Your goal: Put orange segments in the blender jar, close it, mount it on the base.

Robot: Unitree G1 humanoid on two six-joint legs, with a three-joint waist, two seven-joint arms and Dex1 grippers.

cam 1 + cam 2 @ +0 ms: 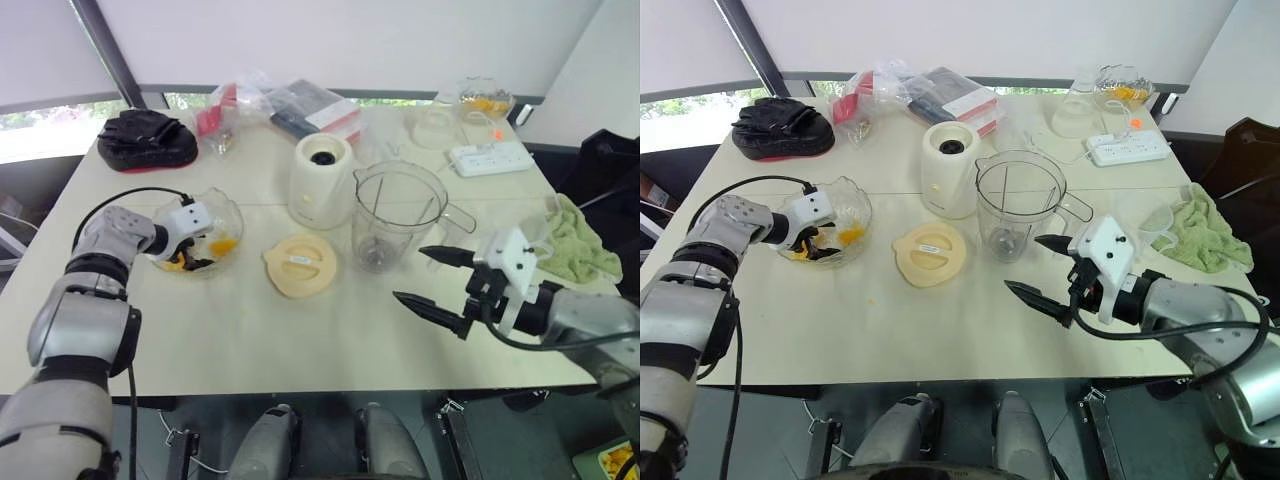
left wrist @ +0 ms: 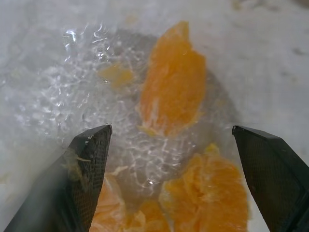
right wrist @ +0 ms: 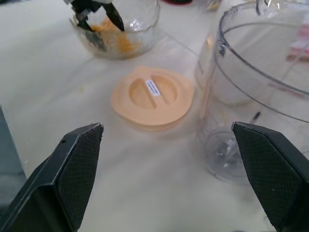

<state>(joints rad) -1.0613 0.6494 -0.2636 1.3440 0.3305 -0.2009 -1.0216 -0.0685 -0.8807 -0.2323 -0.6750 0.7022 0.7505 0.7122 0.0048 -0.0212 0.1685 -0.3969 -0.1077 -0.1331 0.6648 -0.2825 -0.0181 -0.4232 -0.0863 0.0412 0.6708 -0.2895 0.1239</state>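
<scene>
Since the blender jar [image 1: 398, 215] looks empty from the head camera, I'd say this job has barely started: it stands open near the middle of the desk [image 1: 300, 340], just beside the base [image 1: 322, 180], not on it, and the pale-yellow lid [image 1: 299, 265] lies flat on the desk next to both. The left gripper [image 1: 196, 243] is dipped into the crinkly clear bowl [image 1: 228, 212] toward the desk's left edge, where the orange segments [image 1: 224, 245] are, while the right gripper [image 1: 436, 280] hangs over the desk just right of the jar with its fingers spread wide, holding nothing. Left wrist view: the fingers [image 2: 87, 164] stand well apart on either side of the segments at the bowl's bottom, so nothing is pinched yet. Right wrist view: same story from the other side, with that arm's own fingers [image 3: 72, 169] wide apart, the lid on the desk between them, and the jar's blade visible with no fruit on it. So loading the fruit, closing the lid and mounting are all left to do, as far as I can tell.
</scene>
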